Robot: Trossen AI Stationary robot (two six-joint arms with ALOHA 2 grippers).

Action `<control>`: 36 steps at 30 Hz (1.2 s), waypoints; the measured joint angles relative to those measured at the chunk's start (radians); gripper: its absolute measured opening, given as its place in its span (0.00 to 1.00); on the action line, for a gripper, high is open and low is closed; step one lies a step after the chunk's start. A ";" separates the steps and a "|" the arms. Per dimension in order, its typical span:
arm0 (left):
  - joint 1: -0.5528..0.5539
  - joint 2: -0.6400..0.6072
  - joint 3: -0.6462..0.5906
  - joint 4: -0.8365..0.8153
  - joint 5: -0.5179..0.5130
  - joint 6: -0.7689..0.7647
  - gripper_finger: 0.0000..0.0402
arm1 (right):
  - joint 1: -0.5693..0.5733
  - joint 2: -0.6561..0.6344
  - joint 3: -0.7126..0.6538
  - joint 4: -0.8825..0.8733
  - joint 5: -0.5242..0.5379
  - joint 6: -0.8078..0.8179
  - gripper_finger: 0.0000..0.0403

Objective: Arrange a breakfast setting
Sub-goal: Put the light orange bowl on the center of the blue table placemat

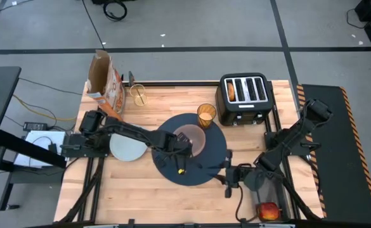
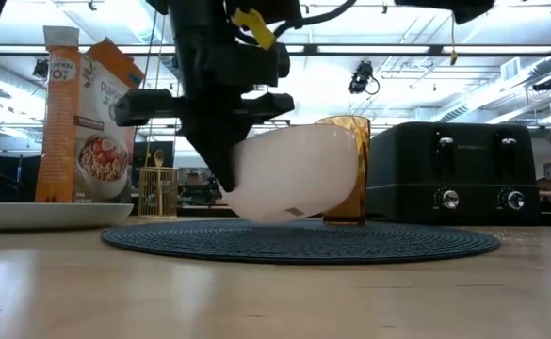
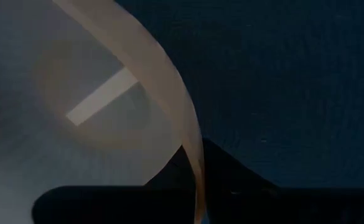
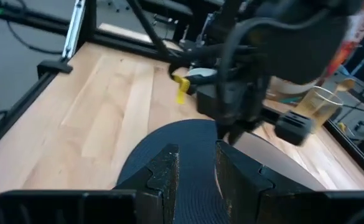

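- A cereal box (image 1: 104, 83) is standing at the far left of the desk (image 1: 141, 190), with a small clear glass (image 1: 138, 95) just beside it toward the middle.
- A pale-blue plate (image 1: 125, 147) is lying on the wood at the left edge of the mat, under the left arm.
- The left gripper (image 1: 180, 147) is reaching over the round dark-blue mat (image 1: 204, 166), its fingers (image 3: 231, 180) clenching the rim of the pink bowl (image 2: 294, 174).
- In the low view the bowl is sitting tilted, its lower edge touching or just above the mat; I cannot tell which.
- An amber tumbler (image 1: 206, 115) is standing upright at the far edge of the mat, just behind the bowl.
- A black toaster (image 1: 245, 98) is sitting at the far right of the desk, apart from the mat, with a bagel (image 1: 231, 92) showing in its leftmost slot.
- The right gripper (image 1: 231, 172) is hanging low at the near right edge of the mat, its fingers (image 4: 169, 171) standing slightly apart and grasping nothing.
- A red apple (image 1: 268, 211) is resting at the near right corner, beyond the right arm.
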State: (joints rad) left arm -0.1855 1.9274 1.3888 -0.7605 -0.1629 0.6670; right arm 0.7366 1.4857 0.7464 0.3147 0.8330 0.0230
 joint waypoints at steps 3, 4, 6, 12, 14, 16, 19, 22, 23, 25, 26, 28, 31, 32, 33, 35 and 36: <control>0.000 0.000 0.000 -0.004 0.000 -0.004 0.04 | -0.036 0.000 0.000 0.002 -0.043 -0.010 0.28; 0.000 0.000 0.000 -0.009 0.002 -0.001 0.04 | -0.047 0.000 0.000 0.001 -0.049 -0.012 0.28; -0.001 0.000 0.000 -0.029 0.003 0.013 0.04 | -0.067 0.000 0.000 0.000 -0.054 -0.012 0.28; -0.001 0.000 0.000 -0.014 0.003 0.018 0.05 | -0.105 0.000 0.000 -0.003 -0.111 -0.017 0.28; -0.001 0.009 0.002 -0.012 -0.001 0.019 0.05 | -0.112 0.000 0.000 -0.002 -0.125 -0.017 0.28; -0.002 0.024 0.002 -0.019 -0.025 0.026 0.05 | -0.117 0.000 0.000 -0.003 -0.136 -0.016 0.28; -0.005 0.038 0.002 -0.019 -0.075 0.026 0.05 | -0.119 0.000 0.000 -0.003 -0.148 -0.017 0.28; -0.009 0.037 0.001 -0.005 -0.095 0.014 0.05 | -0.119 0.000 0.000 -0.006 -0.148 -0.017 0.28; -0.009 0.029 0.000 -0.005 -0.094 -0.002 0.05 | -0.119 0.000 0.000 -0.006 -0.149 -0.019 0.28; -0.011 0.020 0.002 -0.006 -0.093 -0.024 0.06 | -0.119 0.000 0.000 -0.006 -0.150 -0.018 0.28; -0.014 0.021 0.003 -0.004 -0.087 -0.030 0.08 | -0.119 0.000 0.000 -0.009 -0.150 -0.019 0.28; -0.017 0.022 0.001 -0.024 -0.075 -0.038 0.12 | -0.121 0.000 0.000 -0.004 -0.150 -0.024 0.28; -0.022 0.022 0.001 -0.013 -0.066 -0.045 0.19 | -0.124 0.000 0.000 -0.004 -0.150 -0.024 0.28; -0.025 0.022 0.001 -0.016 -0.065 -0.051 0.21 | -0.126 0.000 0.000 -0.003 -0.150 -0.023 0.28; -0.027 0.022 0.001 -0.019 -0.065 -0.054 0.23 | -0.126 0.000 0.000 -0.004 -0.150 -0.023 0.28; -0.029 0.022 0.001 -0.027 -0.065 -0.061 0.26 | -0.130 0.000 0.000 -0.004 -0.150 -0.024 0.28; -0.029 0.021 0.001 -0.028 -0.065 -0.067 0.27 | -0.131 0.000 0.000 -0.002 -0.150 -0.023 0.28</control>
State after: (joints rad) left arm -0.2142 1.9488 1.3895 -0.7888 -0.2281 0.6004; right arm 0.6053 1.4860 0.7460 0.3122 0.6834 -0.0002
